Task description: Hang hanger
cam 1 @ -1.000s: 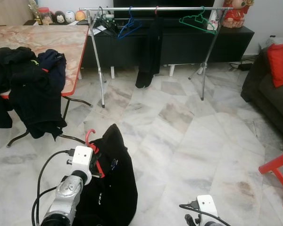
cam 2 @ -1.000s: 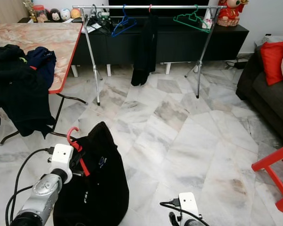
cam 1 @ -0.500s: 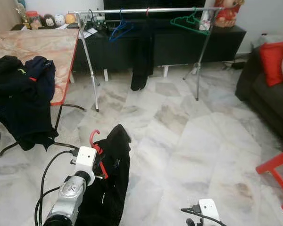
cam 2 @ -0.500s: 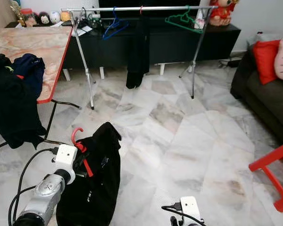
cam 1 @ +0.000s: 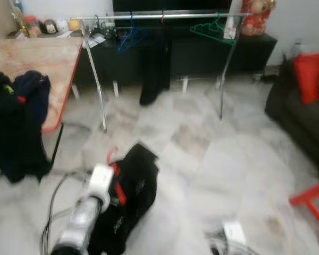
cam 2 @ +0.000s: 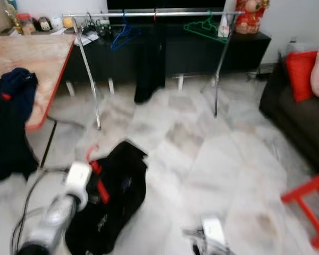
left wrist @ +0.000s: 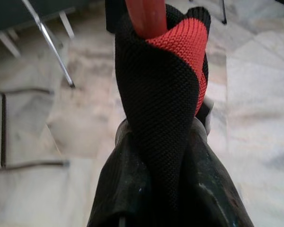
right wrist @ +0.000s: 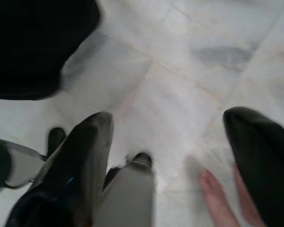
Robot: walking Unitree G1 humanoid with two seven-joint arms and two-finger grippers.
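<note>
My left gripper is low at the front left, shut on a red hanger that carries a black garment. The left wrist view shows its fingers clamped over black fabric with the red hanger neck rising from it. Across the marble floor at the back stands the metal clothes rack, holding a blue hanger, a hung black garment and a green hanger. My right gripper hangs low over the floor, open, nothing between its fingers.
A marble-top table at the left carries dark clothes draped over its edge. A dark sofa with a red cushion is at the right, and a red stool at the front right. A person's bare toes show near my right gripper.
The whole picture has shifted and blurred, so the camera is moving. The hanger with the black garment stays in my left gripper.
</note>
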